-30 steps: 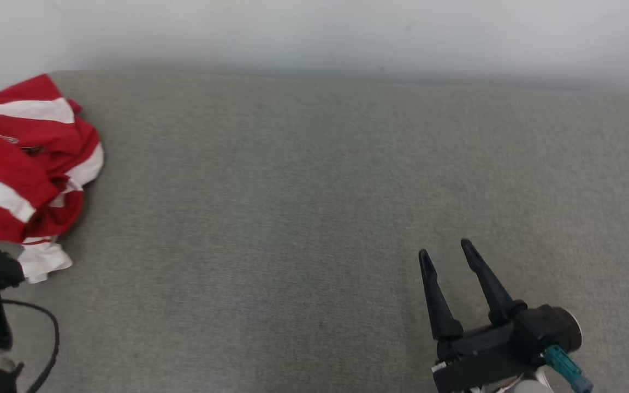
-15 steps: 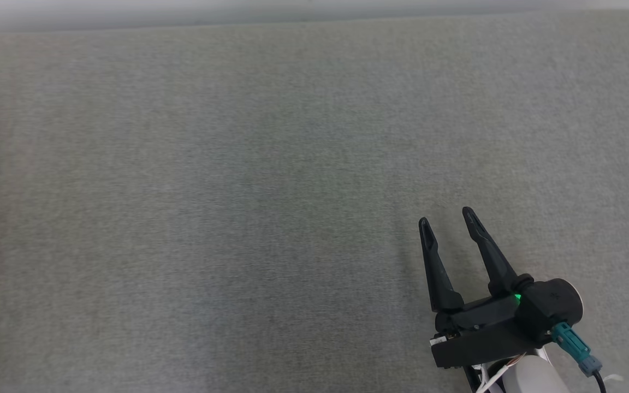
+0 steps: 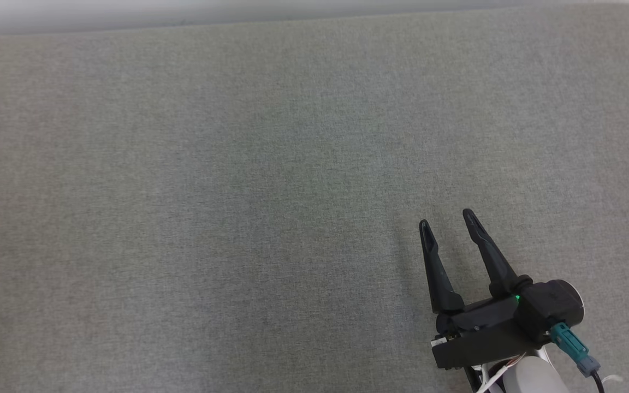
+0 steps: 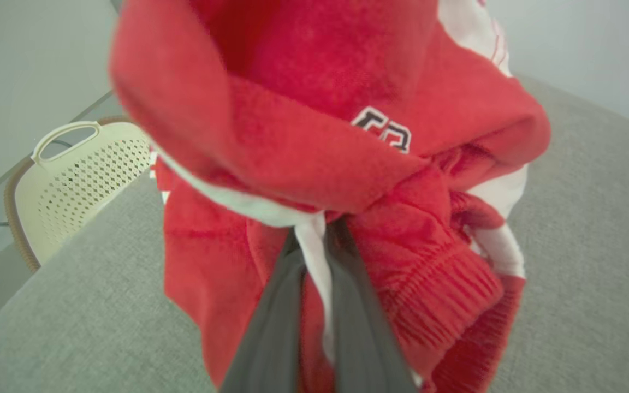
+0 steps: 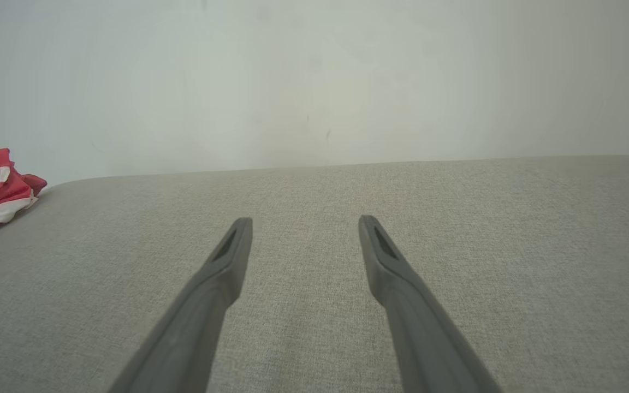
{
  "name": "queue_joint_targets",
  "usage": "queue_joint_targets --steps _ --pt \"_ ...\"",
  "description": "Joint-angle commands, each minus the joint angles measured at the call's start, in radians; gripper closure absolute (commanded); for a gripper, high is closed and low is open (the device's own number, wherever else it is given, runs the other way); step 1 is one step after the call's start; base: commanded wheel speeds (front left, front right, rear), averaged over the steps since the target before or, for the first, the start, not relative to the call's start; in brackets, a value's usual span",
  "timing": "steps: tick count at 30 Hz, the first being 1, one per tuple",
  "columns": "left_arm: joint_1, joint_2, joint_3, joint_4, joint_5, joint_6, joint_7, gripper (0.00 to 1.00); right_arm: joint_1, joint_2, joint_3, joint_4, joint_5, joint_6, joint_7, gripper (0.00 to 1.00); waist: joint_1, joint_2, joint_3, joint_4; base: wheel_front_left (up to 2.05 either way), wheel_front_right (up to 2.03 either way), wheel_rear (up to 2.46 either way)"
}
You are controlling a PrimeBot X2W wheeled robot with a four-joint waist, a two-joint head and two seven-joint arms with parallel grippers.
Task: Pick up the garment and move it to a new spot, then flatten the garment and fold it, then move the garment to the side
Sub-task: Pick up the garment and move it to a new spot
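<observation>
Left wrist view: the left gripper (image 4: 317, 232) is clenched on the garment (image 4: 314, 109). Its two fingers are almost together, with a white fold of cloth pinched between them. The red-and-white knit hangs bunched around and above the fingertips, a ribbed cuff drooping to one side. Beyond the pad's edge stands a pale perforated basket (image 4: 74, 180).

In the right wrist view the garment sits crumpled at the far left corner of the pad (image 3: 238, 191), just below the wall (image 5: 314, 82). I cannot tell whether any of it is yet clear of the surface. The right gripper (image 3: 446, 218) is released and holds nothing. Its fingers are spread over the pad near the front right, well apart from the garment, and bare grey fabric covers the rest of the pad.

My reading is that the first step is in hand: the grasp is made, but the lift and carry are not yet done. The next move calls for raising the bundle clear of the pad and bringing it toward the open middle, where both grippers could reach it for flattening. The pinch seems to catch only a thin fold of a thick knit, so a slow lift would guard against it slipping free.
</observation>
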Motion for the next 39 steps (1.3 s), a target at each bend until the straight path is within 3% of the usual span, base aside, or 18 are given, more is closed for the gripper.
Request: queue_joint_targets --steps 1,6,13,23,30,32,39 --pt "-0.019 0.010 -0.005 -0.004 0.001 -0.004 -0.025 1.00 0.004 -0.001 -0.003 0.003 -0.002 0.003 -0.003 0.00 -0.0001 -0.0002 -0.016 0.011 0.00 0.00 0.00" --pt "-0.055 0.021 -0.040 -0.045 0.020 -0.024 -0.116 1.00 0.024 -0.001 -0.011 0.009 0.006 0.003 -0.003 0.00 -0.0001 -0.0002 -0.047 0.035 0.00 0.00 0.00" --pt "-0.115 -0.007 -0.097 -0.180 0.012 -0.045 -0.195 1.00 0.041 -0.001 -0.017 0.010 0.017 0.003 -0.003 0.00 -0.0001 -0.0002 -0.083 0.055 0.00 0.00 0.00" --pt "-0.102 -0.082 -0.233 -0.467 -0.041 -0.049 -0.195 1.00 0.048 -0.001 -0.023 0.009 0.037 0.003 -0.003 0.00 -0.0001 -0.0002 -0.107 -0.004 0.00 0.00 0.00" --pt "-0.055 -0.192 -0.326 -0.751 -0.091 -0.049 -0.112 1.00 0.061 -0.001 -0.033 0.013 0.060 0.003 -0.003 0.00 -0.0001 -0.0002 -0.112 -0.095 0.00 0.00 0.00" --pt "-0.029 -0.246 -0.375 -0.853 -0.096 -0.048 -0.064 1.00 0.066 -0.001 -0.044 0.014 0.067 0.003 -0.003 0.00 -0.0001 -0.0002 -0.110 -0.131 0.00 0.00 0.00" --pt "0.060 -0.355 -0.508 -0.967 -0.094 -0.046 0.001 1.00 0.058 0.000 -0.054 0.016 0.087 0.003 -0.003 0.00 -0.0001 -0.0002 -0.096 -0.200 0.00 0.00 0.00"
